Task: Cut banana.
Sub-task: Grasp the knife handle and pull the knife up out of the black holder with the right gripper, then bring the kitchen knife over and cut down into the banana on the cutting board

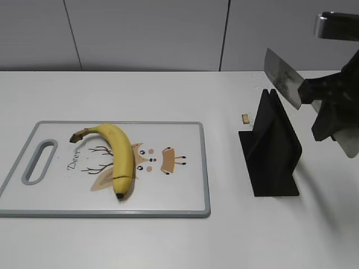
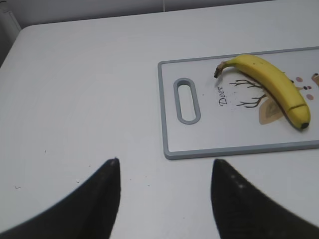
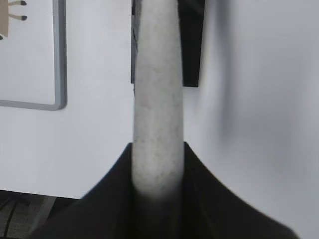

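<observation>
The yellow banana (image 1: 119,158) lies on the white cutting board (image 1: 179,202) at the left, stem to the back left, black tip toward the front. It also shows in the left wrist view (image 2: 274,84) on the board (image 2: 209,144). My right gripper (image 1: 322,98) is shut on the knife's grey handle (image 3: 157,114) and holds the knife (image 1: 283,78) in the air above the black knife stand (image 1: 272,148), blade pointing up and left. My left gripper (image 2: 164,167) is open and empty over bare table, in front of the board's handle end; it is out of the exterior view.
The board has a grey rim, a handle slot (image 1: 39,162) and a tan deer print (image 1: 146,162). A small tan crumb-like bit (image 1: 245,118) lies on the table behind the stand. A grey panelled wall closes the back.
</observation>
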### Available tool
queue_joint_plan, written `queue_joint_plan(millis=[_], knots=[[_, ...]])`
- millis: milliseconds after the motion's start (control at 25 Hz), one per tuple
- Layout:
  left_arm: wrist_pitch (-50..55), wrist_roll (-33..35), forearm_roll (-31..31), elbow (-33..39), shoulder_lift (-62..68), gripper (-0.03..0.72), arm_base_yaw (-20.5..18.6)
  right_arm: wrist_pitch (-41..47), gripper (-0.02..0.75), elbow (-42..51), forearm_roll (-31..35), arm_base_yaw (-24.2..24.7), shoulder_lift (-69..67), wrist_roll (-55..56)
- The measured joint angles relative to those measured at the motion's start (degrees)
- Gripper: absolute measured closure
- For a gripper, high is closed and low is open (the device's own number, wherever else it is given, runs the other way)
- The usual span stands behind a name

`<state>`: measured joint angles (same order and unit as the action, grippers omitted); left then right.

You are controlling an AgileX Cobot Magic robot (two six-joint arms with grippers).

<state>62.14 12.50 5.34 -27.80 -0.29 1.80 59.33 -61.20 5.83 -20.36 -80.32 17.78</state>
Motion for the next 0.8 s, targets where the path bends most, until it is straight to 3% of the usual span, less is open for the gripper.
queue_joint_plan(millis=[320,600,800], knots=[[0.00,0.00,0.00,0.00,0.00,0.135,0.00,-0.73,0.567,-0.12,-0.33,0.00,1.37,-0.87],[-1.94,0.70,0.90,-2.57,4.52,0.135,0.00,1.18,0.567,-6.15,0.21,0.00,0.58,-18.11],[-4.84,8.61,6.13,-6.31,14.30,0.135,0.00,2.46,0.567,-11.27,6.58,0.00,-0.72,-36.61]])
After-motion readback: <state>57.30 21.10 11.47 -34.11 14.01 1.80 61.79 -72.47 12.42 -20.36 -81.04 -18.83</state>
